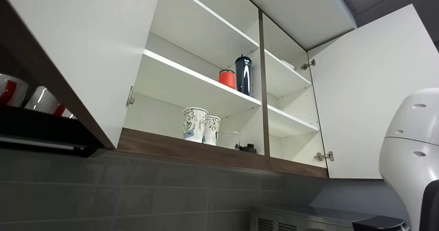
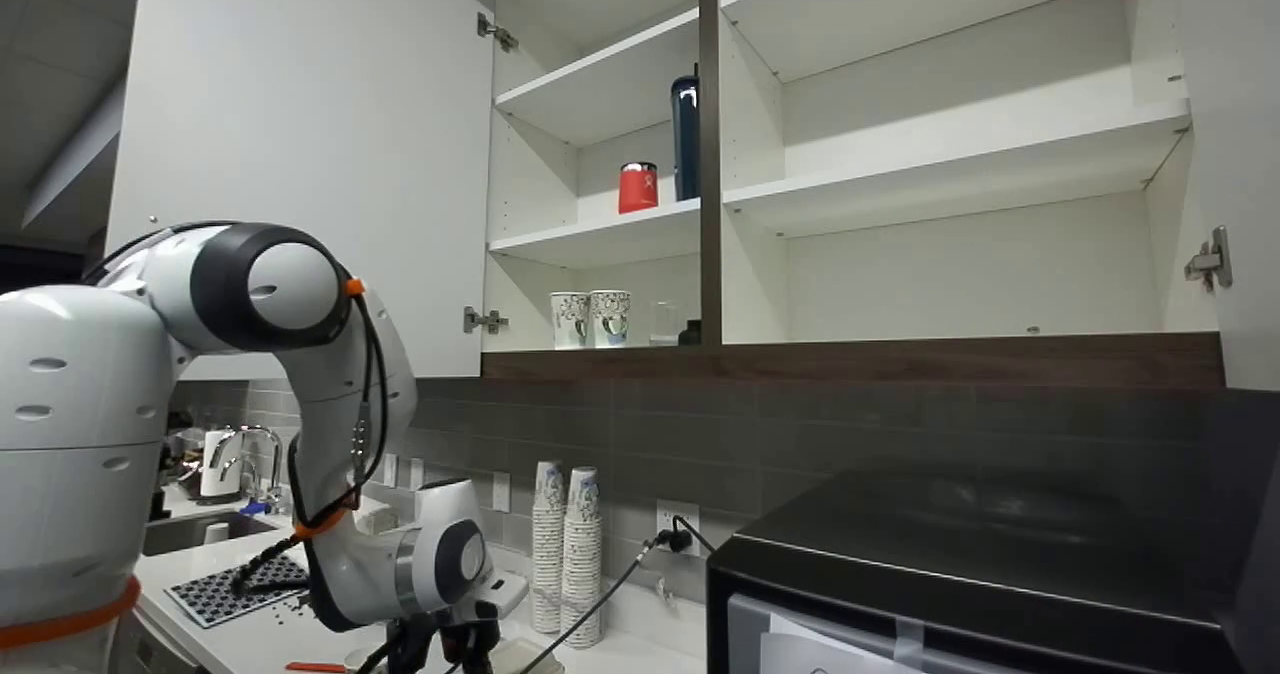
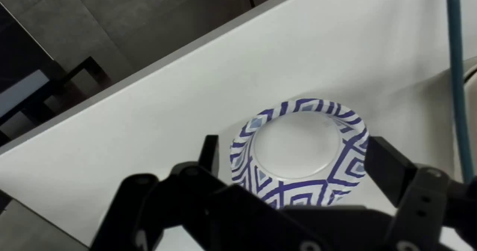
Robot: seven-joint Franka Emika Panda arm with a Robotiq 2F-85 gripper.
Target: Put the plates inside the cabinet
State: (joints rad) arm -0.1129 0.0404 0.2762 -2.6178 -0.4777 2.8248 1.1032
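Note:
A white bowl with a dark blue pattern [image 3: 298, 145] lies on the white counter in the wrist view; I cannot tell if more are stacked under it. It is out of view in both exterior views. My gripper [image 3: 296, 156] is open, with one finger on each side of the bowl. A gap shows at the left finger; the right finger is at or against the rim. In an exterior view the gripper [image 2: 440, 644] is low over the counter, cut off by the bottom edge. The white cabinet [image 1: 370, 87] has its doors open; it also shows here [image 2: 960, 361].
The cabinet holds two patterned cups [image 2: 610, 317], a red cup [image 2: 637, 187] and a dark tumbler [image 2: 686, 139]. Stacked paper cups [image 2: 565, 554] and a black appliance [image 2: 960, 514] stand near the arm. A blue cable [image 3: 458, 76] runs right of the bowl. A dark rack [image 1: 37, 124] holds mugs.

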